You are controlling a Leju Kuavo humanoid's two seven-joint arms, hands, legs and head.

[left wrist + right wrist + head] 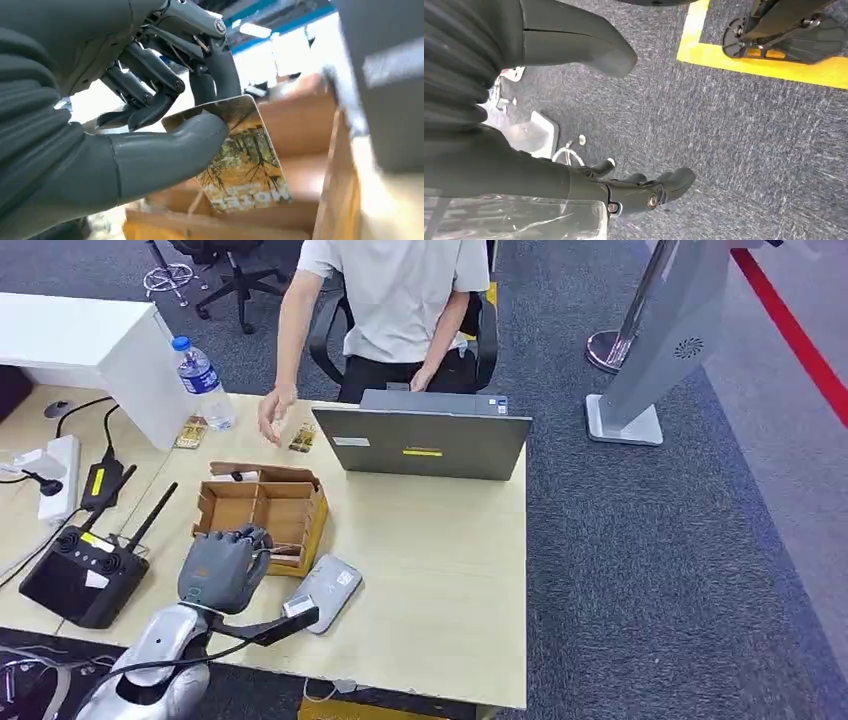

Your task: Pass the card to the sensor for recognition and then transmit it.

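On the far left of your tabletop [430, 570] sat a black controller [85, 575] with raised antennas, beside a white power strip [55, 475] and a water bottle [203, 382]. Moving right, you had the left hand [225, 565] at the front edge of the open cardboard box [262, 508], its thumb and fingers [150, 85] closed on a card [245, 165] printed with an autumn forest scene; the wrist view showed the thumb pressed flat on one corner of the card, the rest hanging free over the box's compartments. The card looked thin, stiff, light and glossy, so you could expect it to slip or swivel in a corner pinch; a hold farther in from the edge, thumb against the flat face, would probably steady it, while leaving the printed face clear for reading. Just right of the hand lay the grey sensor [325, 592], near the tabletop's front edge, with the card not yet over it. Beyond it stood a closed-backed laptop [425, 440], and behind that a seated person whose hand [275, 415] hovered near two more cards [302, 437] on the tabletop. Your right hand [644, 192] hung over the carpeted floor, fingers open and extended, holding nothing.
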